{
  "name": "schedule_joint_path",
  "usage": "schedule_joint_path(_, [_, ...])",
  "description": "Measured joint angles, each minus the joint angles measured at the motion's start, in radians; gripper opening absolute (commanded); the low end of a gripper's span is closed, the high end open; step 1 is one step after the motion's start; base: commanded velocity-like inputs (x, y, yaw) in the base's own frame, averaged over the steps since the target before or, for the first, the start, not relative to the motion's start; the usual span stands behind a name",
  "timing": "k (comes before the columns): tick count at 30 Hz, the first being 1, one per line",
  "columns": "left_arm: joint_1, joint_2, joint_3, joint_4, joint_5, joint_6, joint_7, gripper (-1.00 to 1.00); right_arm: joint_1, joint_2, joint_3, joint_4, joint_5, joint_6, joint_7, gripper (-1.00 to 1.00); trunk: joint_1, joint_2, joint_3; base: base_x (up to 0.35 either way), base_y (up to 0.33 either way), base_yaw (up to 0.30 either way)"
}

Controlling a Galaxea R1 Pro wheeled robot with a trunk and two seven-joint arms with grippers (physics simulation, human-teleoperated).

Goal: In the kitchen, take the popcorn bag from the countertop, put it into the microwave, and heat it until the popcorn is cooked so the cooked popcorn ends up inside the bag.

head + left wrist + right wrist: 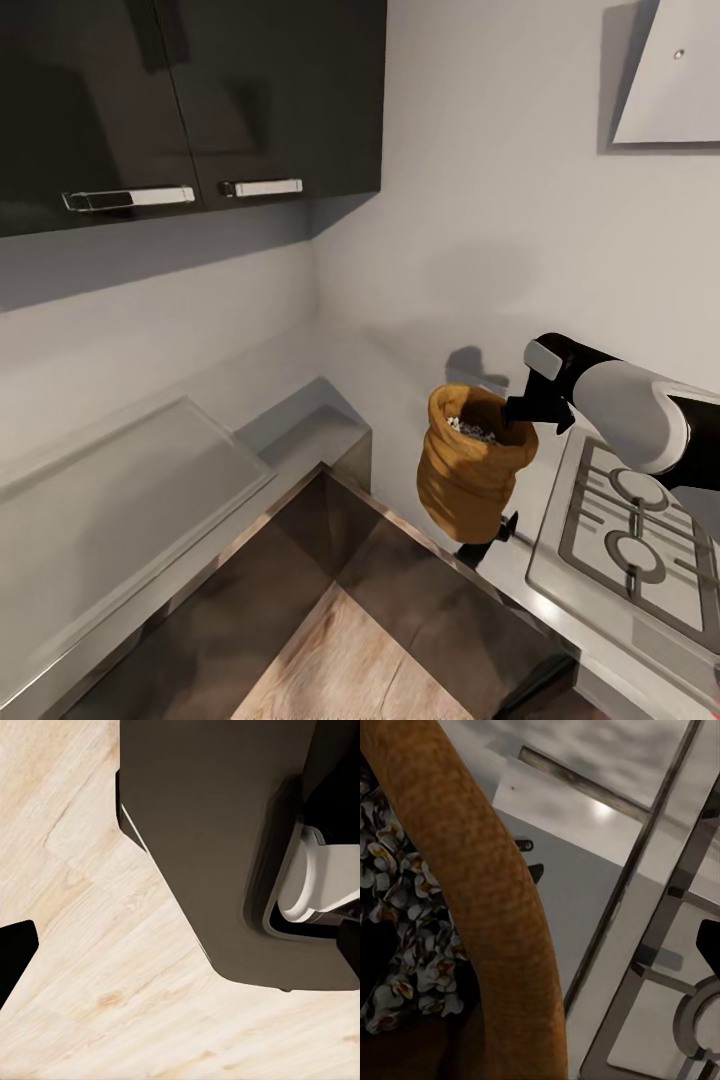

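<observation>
Writing, brand marks or labels cannot be read on anything here; the popcorn bag (468,468) is plain tan-orange with wrinkled sides and a rolled rim. It stands on the counter (150,520), just behind the counter's shiny front edge and beside the stove (630,530) at that edge. Pale popcorn (476,430) shows inside its open mouth.

The right arm (640,410) reaches in from the right side, white forearm ending in a black wrist, and the right hand (520,412) is open over the bag's rim on the stove side, one dark finger going down inside the mouth. A second dark tip pokes out beside the bag's base. In the right wrist view the rolled rim (472,885) sweeps close across the lens, with popped white-and-brown popcorn (412,945) behind it and the stove's grey grate (660,967) beyond.

The left wrist view looks down on a light wooden floor (97,967) and the robot's dark base (217,832); a black finger tip (15,952) sits at the picture's edge, and I cannot tell whether the left hand is open or closed.

Dark wall cupboards (180,100) with two silver handles hang above the counter's corner.
</observation>
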Motion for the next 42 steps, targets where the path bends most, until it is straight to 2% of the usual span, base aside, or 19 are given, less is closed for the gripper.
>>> schedule_joint_path(1, [0.000,0.000,0.000,0.000,0.000,0.000,0.000,1.00,0.000,0.000,0.000,0.000,0.000,0.000,0.000,-1.00,0.000,0.000,0.000,0.000,0.000,0.000])
schedule_joint_path(5, [0.000,0.000,0.000,0.000,0.000,0.000,0.000,1.00,0.000,0.000,0.000,0.001,0.001,0.001,0.001,-1.00,0.000,0.000,0.000,0.000,0.000,0.000])
schedule_joint_path(11, [0.000,0.000,0.000,0.000,0.000,0.000,0.000,1.00,-0.001,0.000,0.027,0.001,0.025,0.005,-0.003,-1.00,0.000,0.000,0.000,0.000,0.000,0.000])
schedule_joint_path(19, [0.000,0.000,0.000,0.000,0.000,0.000,0.000,1.00,0.000,0.000,-0.003,0.001,-0.001,0.002,0.000,-1.00,0.000,0.000,0.004,0.000,0.000,0.000])
schedule_joint_path(42, [0.000,0.000,0.000,0.000,0.000,-0.001,0.000,1.00,0.000,0.000,-0.001,0.001,0.000,0.003,0.000,-1.00,0.000,0.000,0.042,0.000,0.000,0.000])
